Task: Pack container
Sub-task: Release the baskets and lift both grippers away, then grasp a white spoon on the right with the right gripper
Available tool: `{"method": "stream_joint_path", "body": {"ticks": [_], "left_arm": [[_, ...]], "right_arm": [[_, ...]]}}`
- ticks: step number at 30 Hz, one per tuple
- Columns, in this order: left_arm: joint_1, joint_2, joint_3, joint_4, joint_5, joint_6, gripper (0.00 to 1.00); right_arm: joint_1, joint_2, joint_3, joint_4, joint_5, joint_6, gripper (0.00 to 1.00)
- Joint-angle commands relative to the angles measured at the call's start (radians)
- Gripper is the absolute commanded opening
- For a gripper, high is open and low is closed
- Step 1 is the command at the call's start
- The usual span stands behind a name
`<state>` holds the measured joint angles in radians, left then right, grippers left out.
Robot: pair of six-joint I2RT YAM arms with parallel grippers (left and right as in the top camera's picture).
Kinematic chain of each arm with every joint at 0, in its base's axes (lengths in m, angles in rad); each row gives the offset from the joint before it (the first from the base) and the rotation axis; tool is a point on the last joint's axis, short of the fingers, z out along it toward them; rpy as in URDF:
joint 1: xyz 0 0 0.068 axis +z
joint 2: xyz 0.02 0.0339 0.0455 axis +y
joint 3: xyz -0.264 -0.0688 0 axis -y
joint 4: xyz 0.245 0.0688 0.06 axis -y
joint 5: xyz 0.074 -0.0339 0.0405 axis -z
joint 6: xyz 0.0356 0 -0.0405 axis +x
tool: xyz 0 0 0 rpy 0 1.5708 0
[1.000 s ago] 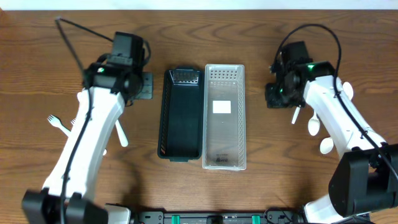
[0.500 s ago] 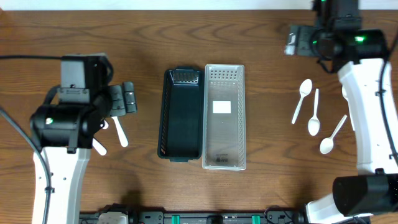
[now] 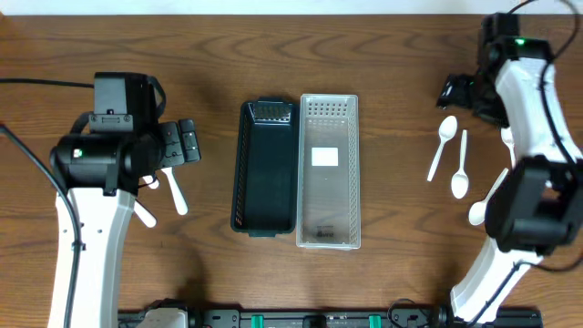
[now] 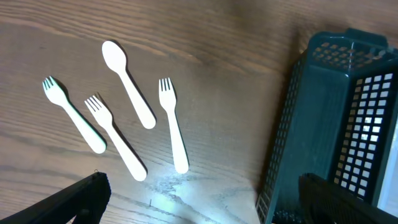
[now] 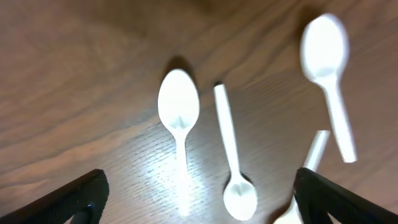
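A dark green mesh basket point(image 3: 266, 169) and a clear plastic container point(image 3: 328, 171) lie side by side at the table's middle, both empty. White spoons point(image 3: 442, 146) lie to the right, white forks and a spoon point(image 3: 173, 191) to the left. My left gripper point(image 3: 187, 144) hovers open over the forks point(image 4: 173, 130), with the spoon point(image 4: 127, 81) beside them and the basket's point(image 4: 329, 124) end at its right. Open too, my right gripper point(image 3: 453, 91) hangs above the spoons point(image 5: 179, 124), nothing between its fingers point(image 5: 68, 199).
The left arm covers part of the cutlery on the left in the overhead view. The right arm runs down the table's right edge, past the spoon point(image 3: 487, 199) lying farthest right. Bare wood separates both cutlery groups from the containers.
Both grippers have gone from shut to open. The left arm pulled back left from the basket's corner to above the forks. The right arm swung to the far right, above the spoons.
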<state>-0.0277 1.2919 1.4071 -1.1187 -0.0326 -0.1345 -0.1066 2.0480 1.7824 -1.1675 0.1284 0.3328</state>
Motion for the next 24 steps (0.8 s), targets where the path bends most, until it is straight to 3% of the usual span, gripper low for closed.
{"method": "stream_joint_path", "body": {"ticks": [1,11,21,24], "left_arm": [[0.005,0.018,0.014,0.001,0.002,-0.010,0.98],[0.005,0.027,0.014,0.001,0.002,-0.010,0.98],[0.005,0.027,0.014,0.001,0.002,-0.010,0.98],[0.005,0.027,0.014,0.001,0.002,-0.010,0.98]], "right_arm": [[0.024,0.056,-0.004,-0.009,-0.032,0.010,0.96],[0.099,0.204,-0.004,-0.011,-0.032,0.035,0.86],[0.097,0.249,-0.005,-0.025,-0.041,0.041,0.88],[0.097,0.249,-0.005,-0.026,-0.043,0.040,0.83]]}}
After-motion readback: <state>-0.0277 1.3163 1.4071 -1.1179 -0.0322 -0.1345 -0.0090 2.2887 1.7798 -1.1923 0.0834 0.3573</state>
